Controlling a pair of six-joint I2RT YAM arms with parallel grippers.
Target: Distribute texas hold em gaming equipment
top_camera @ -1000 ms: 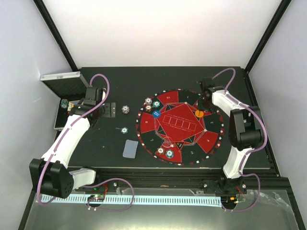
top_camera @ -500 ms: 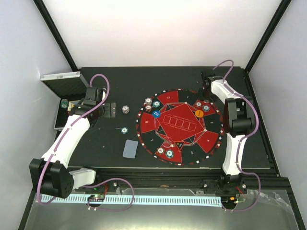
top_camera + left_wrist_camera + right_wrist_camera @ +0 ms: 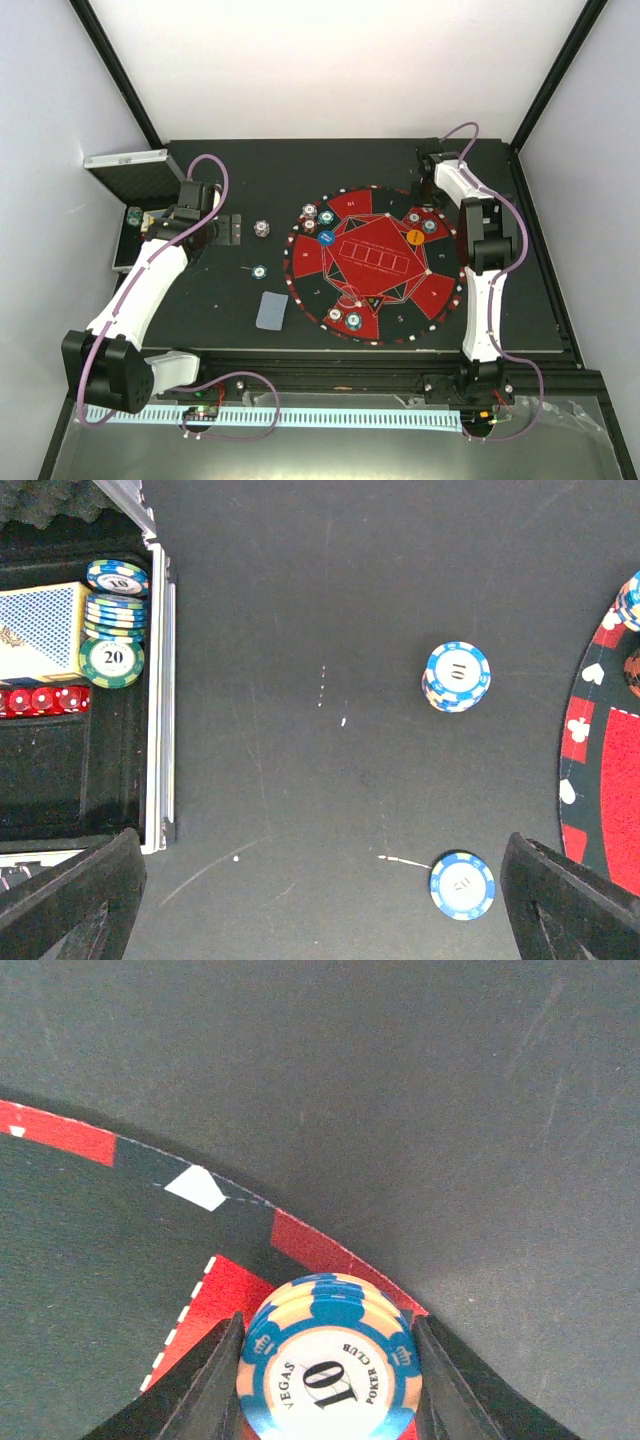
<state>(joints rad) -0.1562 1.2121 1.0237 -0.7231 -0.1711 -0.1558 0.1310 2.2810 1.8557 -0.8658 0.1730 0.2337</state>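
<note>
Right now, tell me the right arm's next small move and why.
Probably lower slightly and open the jaws: the right gripper clamps a blue chip stack over a red rim segment of the mat, so releasing it there would place it.

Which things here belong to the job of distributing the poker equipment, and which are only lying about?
Job: blue chip stack in the right claw; tabletop chip stack; loose chip; playing card; orange button; blue button; silver case; round mat.
Lying about: nothing clear on the table.
</note>
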